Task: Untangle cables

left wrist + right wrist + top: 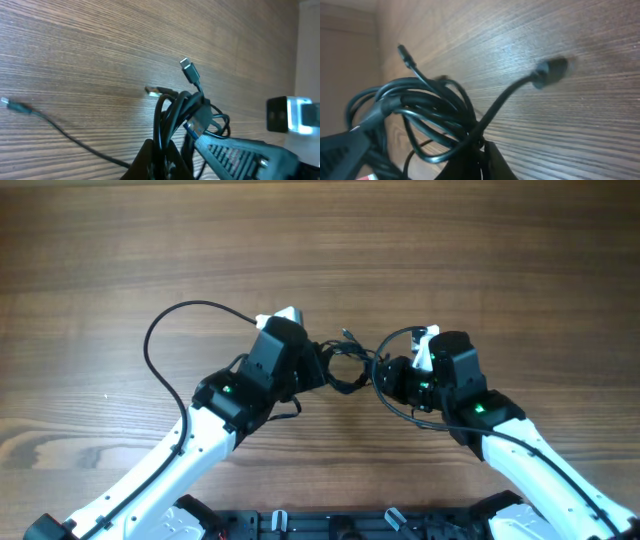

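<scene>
At the lower left of the overhead view we see the left arm (150, 470) reaching up toward the middle of the wooden bench (320, 240). Its left pincer (316, 370) is clenched on the cables (345, 366), a small black tangle at the centre of the frame. In the left wrist view the cords rise in a bundle out of the closed fingers. An upright plug end (189, 69) sticks up above the knot, and a flat plug (156, 91) points left just behind it. A loose strand (60, 131) trails across the wood to the left edge. Just right of the tangle in the overhead view, the right pincer (388, 378) is closing on the same bunch from the other side. Its wrist view shows loops crowded at the left and one cord reaching to a blurred plug (552, 67) at the upper right.
</scene>
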You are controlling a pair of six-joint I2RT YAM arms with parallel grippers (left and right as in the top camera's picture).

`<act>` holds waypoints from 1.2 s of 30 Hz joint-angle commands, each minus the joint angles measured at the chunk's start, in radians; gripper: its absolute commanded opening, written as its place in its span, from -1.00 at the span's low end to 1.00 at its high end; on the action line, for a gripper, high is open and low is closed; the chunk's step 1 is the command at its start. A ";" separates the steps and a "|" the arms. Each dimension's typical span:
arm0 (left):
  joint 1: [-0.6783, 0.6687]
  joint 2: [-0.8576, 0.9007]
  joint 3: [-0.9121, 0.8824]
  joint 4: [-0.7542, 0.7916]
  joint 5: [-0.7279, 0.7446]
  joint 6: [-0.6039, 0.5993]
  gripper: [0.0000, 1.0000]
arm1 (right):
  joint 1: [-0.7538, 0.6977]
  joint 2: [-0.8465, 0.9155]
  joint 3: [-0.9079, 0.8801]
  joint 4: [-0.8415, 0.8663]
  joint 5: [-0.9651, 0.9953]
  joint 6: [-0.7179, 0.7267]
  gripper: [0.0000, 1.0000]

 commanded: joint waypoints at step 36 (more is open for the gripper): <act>0.006 0.008 0.007 -0.130 -0.800 0.002 -0.92 | -0.140 -0.252 0.008 -0.003 -0.276 0.093 -0.91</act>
